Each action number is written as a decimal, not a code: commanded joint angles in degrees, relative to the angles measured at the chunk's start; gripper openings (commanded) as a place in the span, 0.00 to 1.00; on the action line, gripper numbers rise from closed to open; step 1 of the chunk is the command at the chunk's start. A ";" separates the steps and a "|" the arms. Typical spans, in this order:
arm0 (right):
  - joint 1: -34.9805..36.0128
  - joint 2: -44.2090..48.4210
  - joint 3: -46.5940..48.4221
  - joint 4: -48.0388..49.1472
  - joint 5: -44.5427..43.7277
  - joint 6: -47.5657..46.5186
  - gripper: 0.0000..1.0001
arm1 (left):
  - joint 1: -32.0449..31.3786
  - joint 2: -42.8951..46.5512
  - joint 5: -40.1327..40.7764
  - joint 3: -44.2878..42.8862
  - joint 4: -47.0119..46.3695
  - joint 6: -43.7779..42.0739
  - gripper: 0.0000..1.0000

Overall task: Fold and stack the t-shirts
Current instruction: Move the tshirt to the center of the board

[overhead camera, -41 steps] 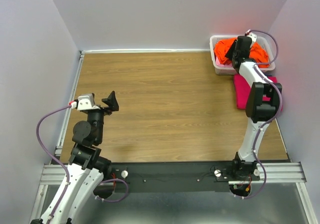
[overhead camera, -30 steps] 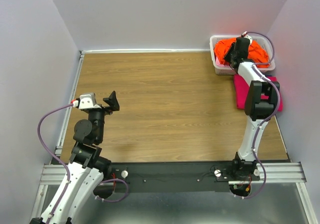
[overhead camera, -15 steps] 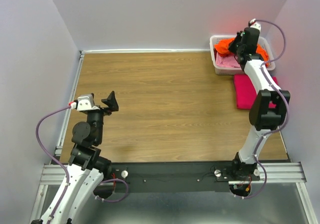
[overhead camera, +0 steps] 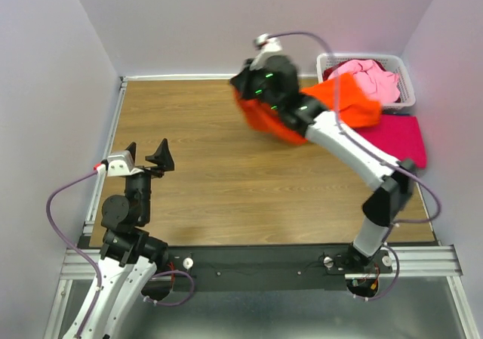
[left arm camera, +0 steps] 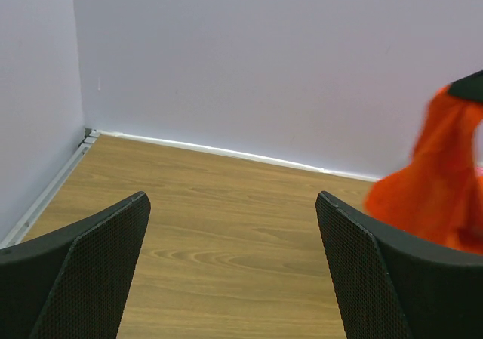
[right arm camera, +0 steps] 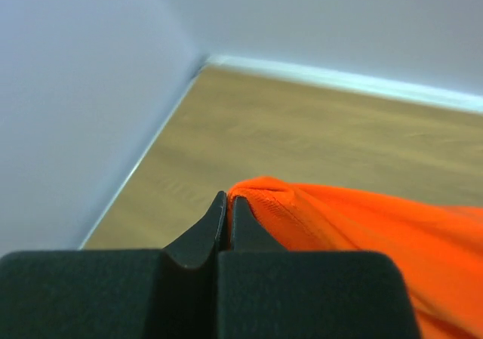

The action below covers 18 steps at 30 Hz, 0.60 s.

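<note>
Extraction is done: the orange t-shirt has come out of the white basket at the far right within the last second. It now trails over the far middle of the table, one edge pinched in the clenched right gripper. The pale pink t-shirt lies uncovered in the basket, and the magenta t-shirt lies flat just nearer. The left gripper hangs spread and empty, near left. Laying the orange shirt flat probably follows.

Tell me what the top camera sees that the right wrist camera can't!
Only the top camera shows the pink shirt in the white basket, the magenta shirt on the table and the open left hand. Only the right wrist camera shows the right hand pinched shut on cloth, close up. Both show the orange shirt and the wooden table.
</note>
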State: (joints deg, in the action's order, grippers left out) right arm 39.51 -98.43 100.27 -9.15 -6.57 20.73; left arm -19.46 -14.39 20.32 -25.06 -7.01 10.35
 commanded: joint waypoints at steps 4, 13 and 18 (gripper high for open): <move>13.75 -16.34 14.06 -4.81 1.72 3.43 0.33 | 0.30 2.08 3.06 -1.13 2.43 0.72 0.98; 7.54 -4.96 -6.52 -5.44 -8.22 0.09 0.56 | 0.39 1.39 3.51 -0.25 1.30 0.64 0.98; 0.05 0.34 -21.32 -5.36 0.49 1.42 0.56 | 0.39 -4.83 0.96 -1.04 1.90 3.09 0.98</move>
State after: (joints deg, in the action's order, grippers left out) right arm 43.66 -100.73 87.37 -12.97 -10.57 21.58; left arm -19.46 -15.09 22.46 -25.06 -5.28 11.25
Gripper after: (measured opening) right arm 0.559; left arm 0.985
